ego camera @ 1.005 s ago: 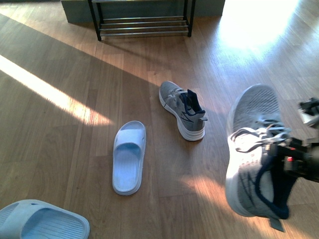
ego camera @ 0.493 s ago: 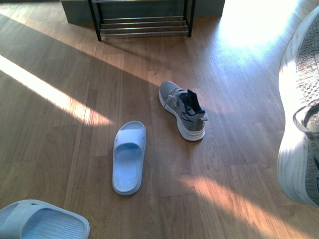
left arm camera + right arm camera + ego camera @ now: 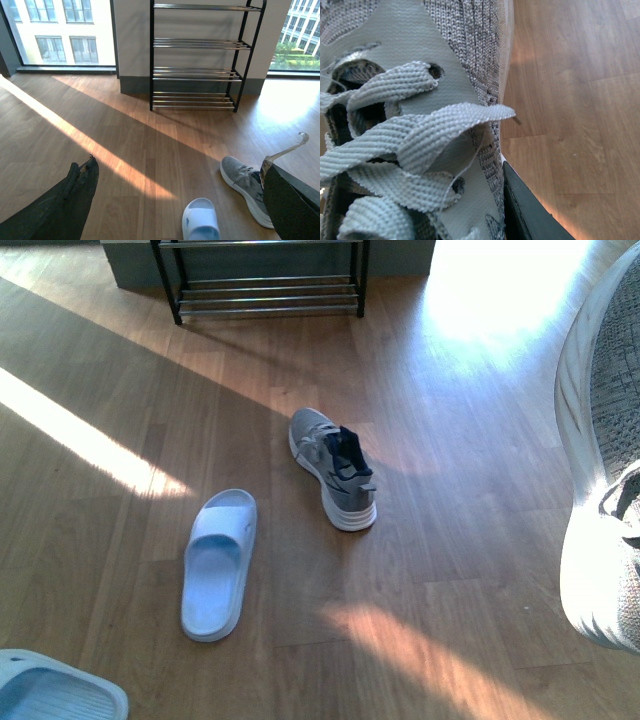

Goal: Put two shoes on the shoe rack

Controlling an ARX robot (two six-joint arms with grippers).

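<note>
Held sneaker (image 3: 605, 470): raised at right edge, clear of floor (image 3: 450, 540).
Right gripper (image 3: 427, 215): clamped on it, finger (image 3: 532, 212) against knit side.
Left gripper (image 3: 179, 165): spread wide, empty.
Other sneaker (image 3: 333, 468), sandal (image 3: 218, 562): on floor, well apart from shoe rack (image 3: 260, 285).

Sandal (image 3: 218, 565) left of sneaker (image 3: 333, 468); rack (image 3: 265, 308) behind both.

Held sneaker (image 3: 603, 440) risen close; rack (image 3: 262, 290) shifted left.
</note>
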